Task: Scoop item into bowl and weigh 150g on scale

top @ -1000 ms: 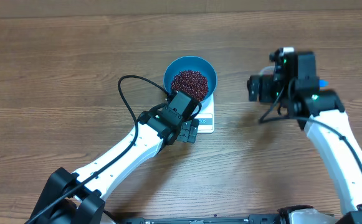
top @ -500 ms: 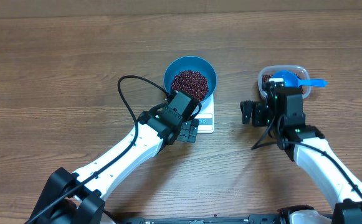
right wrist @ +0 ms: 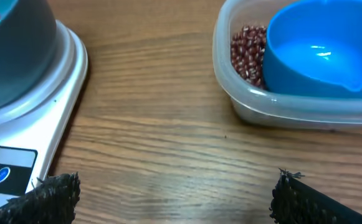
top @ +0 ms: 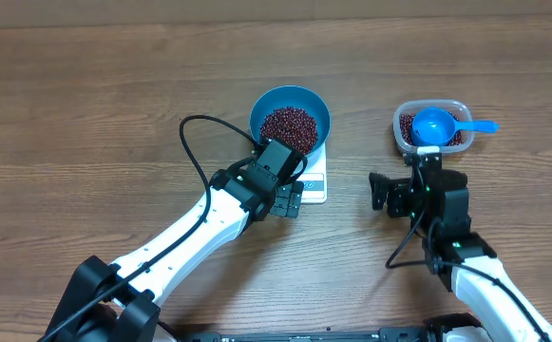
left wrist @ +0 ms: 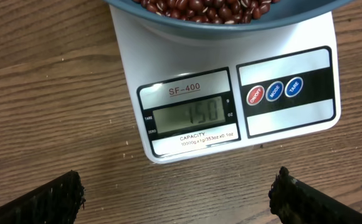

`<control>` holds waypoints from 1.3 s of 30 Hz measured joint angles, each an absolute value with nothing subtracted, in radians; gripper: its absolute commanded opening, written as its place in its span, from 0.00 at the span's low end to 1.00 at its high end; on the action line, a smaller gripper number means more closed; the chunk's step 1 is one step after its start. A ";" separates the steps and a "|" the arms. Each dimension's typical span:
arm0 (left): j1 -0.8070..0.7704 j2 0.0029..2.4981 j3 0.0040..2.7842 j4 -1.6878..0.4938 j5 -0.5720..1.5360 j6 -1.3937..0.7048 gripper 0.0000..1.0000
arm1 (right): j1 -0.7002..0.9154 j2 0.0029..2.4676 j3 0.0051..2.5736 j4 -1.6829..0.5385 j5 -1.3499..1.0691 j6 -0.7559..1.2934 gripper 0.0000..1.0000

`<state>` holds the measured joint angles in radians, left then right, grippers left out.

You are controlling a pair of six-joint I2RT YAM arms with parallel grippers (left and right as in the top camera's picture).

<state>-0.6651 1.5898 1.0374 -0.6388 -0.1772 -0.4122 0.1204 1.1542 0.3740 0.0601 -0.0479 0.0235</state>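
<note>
beans (top: 289,125), small and dark red-brown, lie heaped in the blue bowl (top: 319,112), and the bowl sits on the white scale (top: 316,186).

the wooden surface (top: 85,95) carries everything. the left arm (top: 180,237) reaches up from the lower left edge, and its black cable (top: 188,142) loops beside the bowl. its wrist hangs just in front of the scale's near edge. the left jaws stand wide apart with only bare wood between the tips, and they grip nothing. the right arm (top: 489,285) comes in from the lower right, and its wrist sits between the scale and the tub, a little nearer than both. the right jaws are also spread wide and hold nothing, and both tips hang over bare wood.

in the left wrist view the scale's front panel faces the camera. its display (left wrist: 190,115) reads 150, and three round buttons (left wrist: 274,91) sit to the right of it. the bowl's rim overhangs the back of the scale.

right of the scale, apart from it, stands a clear plastic tub (top: 399,122). a blue scoop (top: 432,125) rests in it, its cup looks empty, and its handle pokes out over the tub's right edge. more beans lie in the tub around the scoop's cup.
</note>
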 measured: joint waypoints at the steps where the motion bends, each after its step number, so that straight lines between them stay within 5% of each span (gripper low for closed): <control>1: -0.665 1.590 1.037 -0.639 -0.177 -0.413 0.99 | 0.120 1.138 0.348 0.076 -0.049 0.024 1.00; 25: -0.665 1.590 1.037 -0.639 -0.177 -0.412 0.99 | 0.076 0.780 0.033 0.247 -0.099 0.023 1.00; 39: -0.665 1.590 1.037 -0.639 -0.177 -0.412 1.00 | -0.083 0.532 0.018 0.044 -0.224 0.026 1.00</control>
<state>-0.6647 1.5898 1.0374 -0.6392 -0.1768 -0.4122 -0.0826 0.5320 0.0181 0.0444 -0.2245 0.0257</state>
